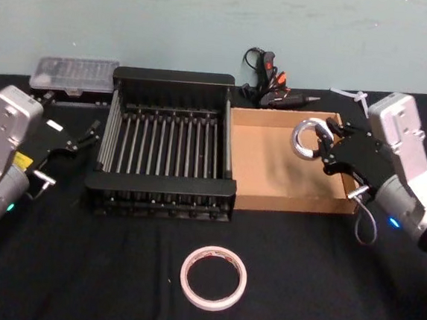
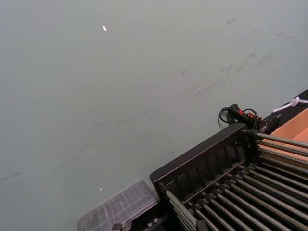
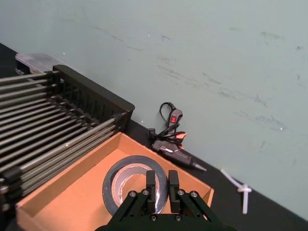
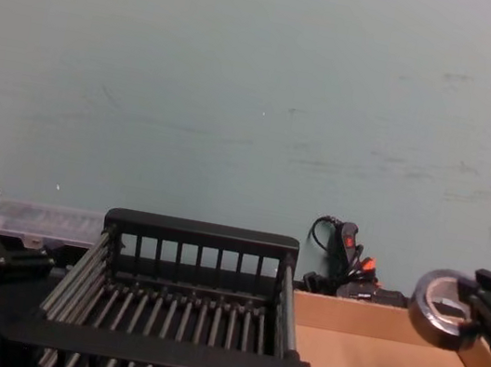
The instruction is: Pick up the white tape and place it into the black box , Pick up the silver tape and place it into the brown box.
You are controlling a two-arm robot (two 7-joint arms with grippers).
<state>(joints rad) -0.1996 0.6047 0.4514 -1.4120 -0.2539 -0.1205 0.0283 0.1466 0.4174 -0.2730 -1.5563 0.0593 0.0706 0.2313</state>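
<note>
The silver tape [image 1: 296, 141] hangs upright over the right half of the brown box [image 1: 273, 165], clear of its floor. My right gripper [image 1: 321, 143] is shut on the roll's wall; the right wrist view has both fingers pinching the silver tape [image 3: 113, 190] above the brown box [image 3: 72, 192]. From the chest, the silver tape [image 4: 421, 315] floats above the brown box [image 4: 366, 364]. The white tape [image 1: 186, 277] lies flat on the black cloth, in front of the black box [image 1: 174, 76]. To the left of the black box, my left gripper [image 1: 88, 135] is parked and open.
A clear plastic case [image 1: 75, 75] sits behind the black box on the left. Behind the brown box lie a black glue gun with its cord [image 1: 276, 87] and a white zip tie [image 1: 353, 97]. A pale green wall [image 4: 259, 101] closes the back.
</note>
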